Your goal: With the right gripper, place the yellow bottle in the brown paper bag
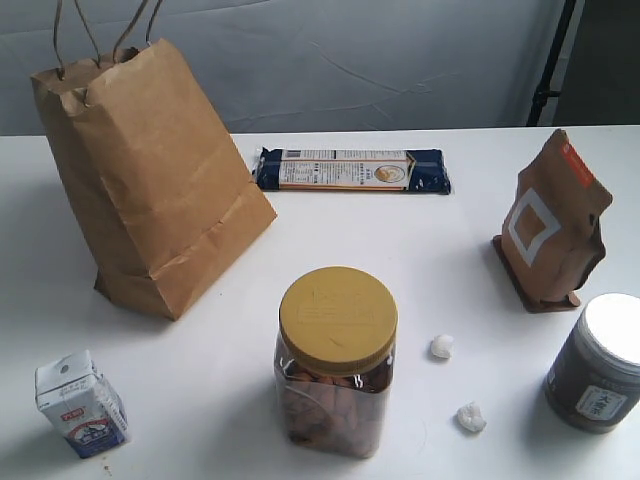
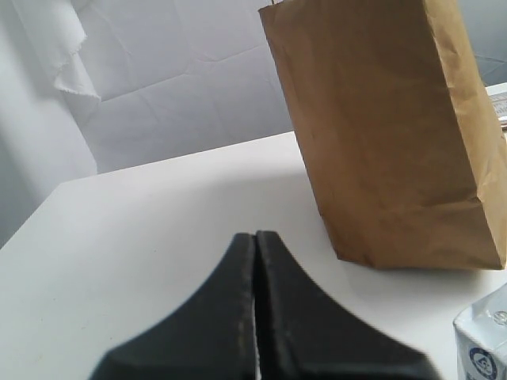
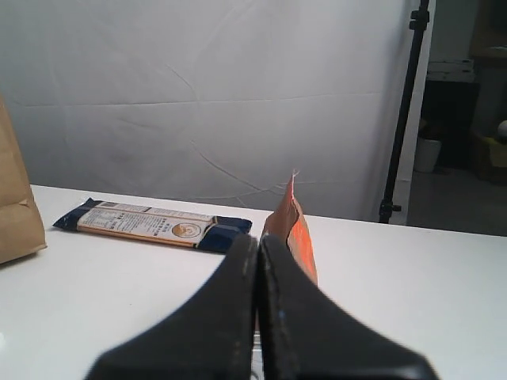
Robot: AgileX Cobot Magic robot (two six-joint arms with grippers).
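The brown paper bag (image 1: 150, 175) stands upright at the back left of the white table, handles up; the left wrist view shows its side (image 2: 388, 134), and its edge shows in the right wrist view (image 3: 16, 206). The yellow bottle is not visible in any view. My left gripper (image 2: 255, 237) is shut with nothing between its fingers, a little way off the bag's base. My right gripper (image 3: 259, 239) is also shut and empty, well away from the small brown pouch. Neither gripper appears in the exterior view.
A clear jar with a mustard-yellow lid (image 1: 337, 360) stands front centre. A small milk carton (image 1: 80, 405) is front left, a dark jar with white lid (image 1: 600, 365) front right, the brown pouch (image 1: 552, 222) right, a blue noodle packet (image 1: 352, 170) at the back, and two white lumps (image 1: 455, 385).
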